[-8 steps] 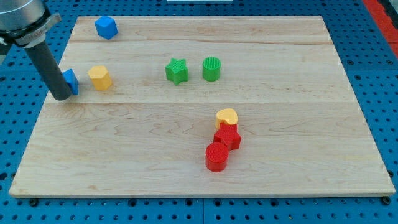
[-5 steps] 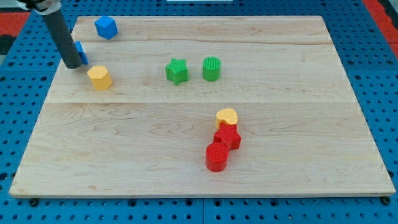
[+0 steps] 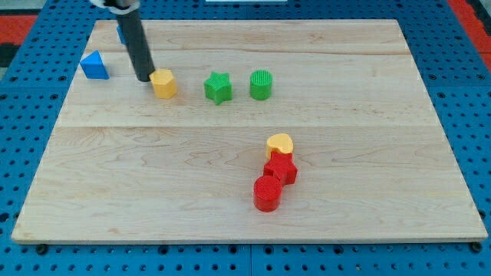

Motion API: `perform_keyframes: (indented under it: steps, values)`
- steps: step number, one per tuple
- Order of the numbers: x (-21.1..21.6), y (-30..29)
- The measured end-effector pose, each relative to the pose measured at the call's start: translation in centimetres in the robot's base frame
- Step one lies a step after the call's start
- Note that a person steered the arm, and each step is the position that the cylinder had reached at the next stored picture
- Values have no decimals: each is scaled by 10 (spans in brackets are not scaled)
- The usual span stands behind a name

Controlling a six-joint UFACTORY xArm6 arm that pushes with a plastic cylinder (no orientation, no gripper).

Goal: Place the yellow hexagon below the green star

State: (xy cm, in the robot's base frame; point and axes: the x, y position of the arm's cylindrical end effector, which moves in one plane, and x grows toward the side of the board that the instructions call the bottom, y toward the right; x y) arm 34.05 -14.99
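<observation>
No containers here; everything sits flat on the desk (image 3: 345, 222), a pale wood board w/ visible grain and plank seams, lying on a blue perforated base (image 3: 15, 153).

No claw on this arm, so nothing wide, narrow or holding: just a straight dark rod, matte, round in section. My tip (image 3: 144, 79) is down on the wood at the view's upper left, touching or just about touching the left side of the yellow hexagon (image 3: 163, 83).

Yellow hexagon: smooth, faceted, chunky, sits left of the green star (image 3: 218, 87), roughly level w/ it, near but apart. Green star has ridged sides. Just to its right, apart, a green cylinder (image 3: 261, 84) w/ fine ribbed lines on top.

Blue triangle (image 3: 94, 66) lies near the board's left edge, left of the rod, well clear of the hexagon. Another blue block (image 3: 120, 34) is mostly hidden behind the rod near the view's top; shape can't be told.

Lower centre-right cluster, touching in a slanting line: yellow heart (image 3: 280, 143) at top, red star (image 3: 281, 168) under it, red cylinder (image 3: 268, 193) at bottom-left. All look like ribbed plastic prints. Cluster is well apart from the green pair.
</observation>
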Motion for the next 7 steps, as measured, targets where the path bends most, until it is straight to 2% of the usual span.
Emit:
perform_keyframes:
  steps: [1,3,7]
  values:
    - [7,20]
    - [58,68]
    - [59,75]
